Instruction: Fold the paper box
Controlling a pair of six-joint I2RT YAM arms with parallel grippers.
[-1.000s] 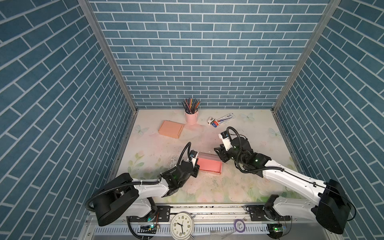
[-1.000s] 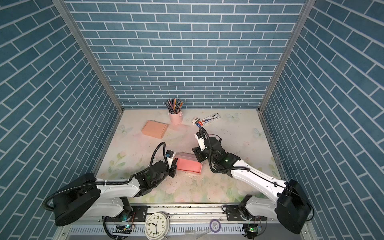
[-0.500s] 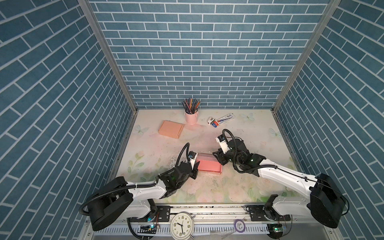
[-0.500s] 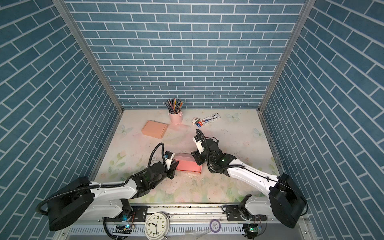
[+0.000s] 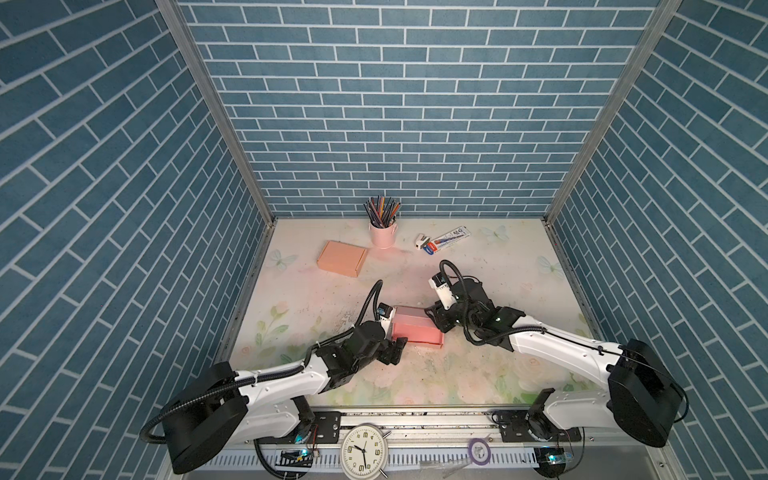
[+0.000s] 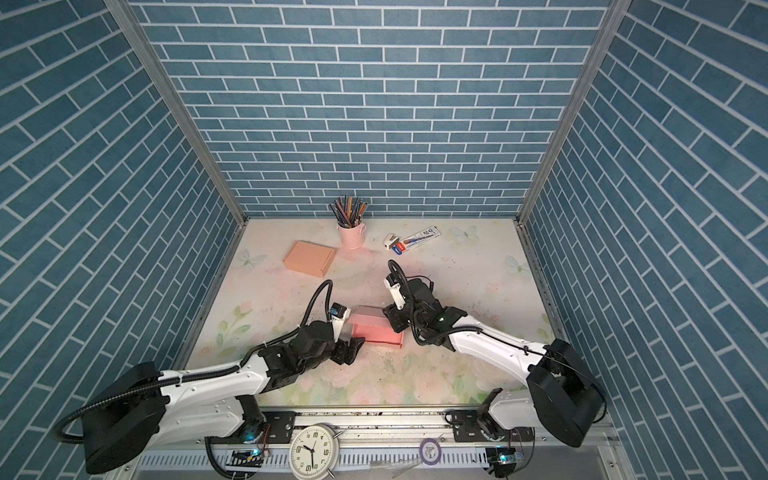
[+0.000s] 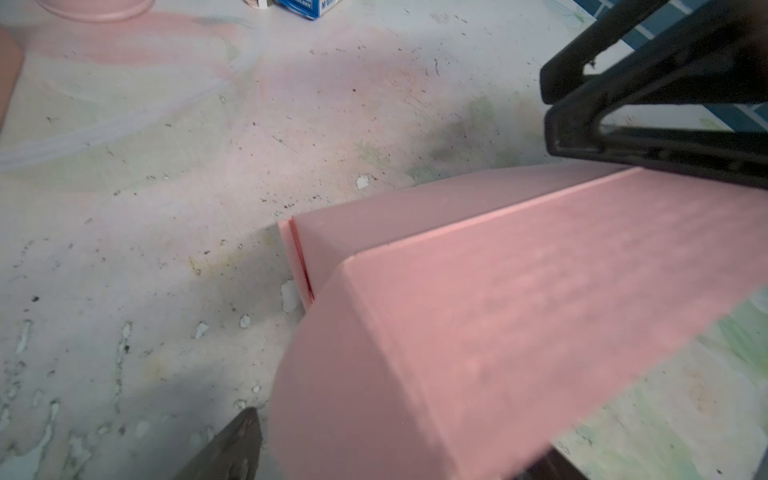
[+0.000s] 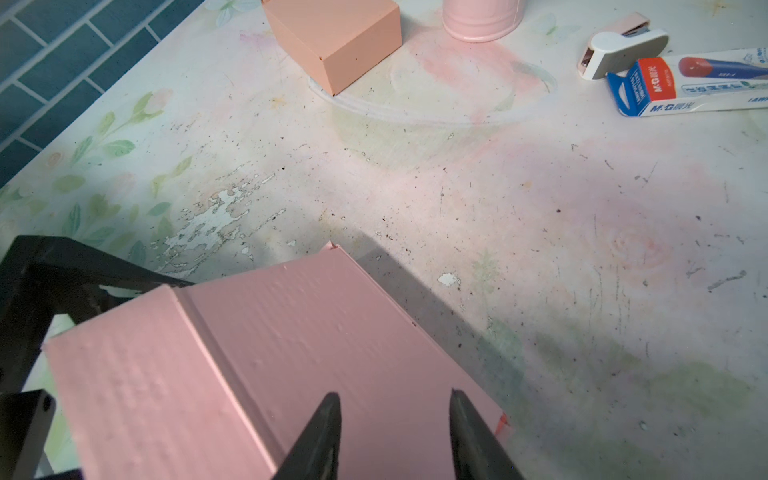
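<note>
Tabletop [image 5: 498, 257]: pink box [image 5: 415, 332], pencil cup [image 5: 383, 235] beyond.

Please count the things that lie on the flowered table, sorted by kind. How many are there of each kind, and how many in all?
Paper boxes: 2 (pink paper box, closed peach cardboard box)
Pink cup of coloured pencils: 1
White stapler: 1
Blue, white and red printed carton: 1
Total: 5

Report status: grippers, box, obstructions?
Left gripper open beside pink box. Right gripper open over its top. Pink box sits on table. Peach box, pencil cup far back, clear.
</note>
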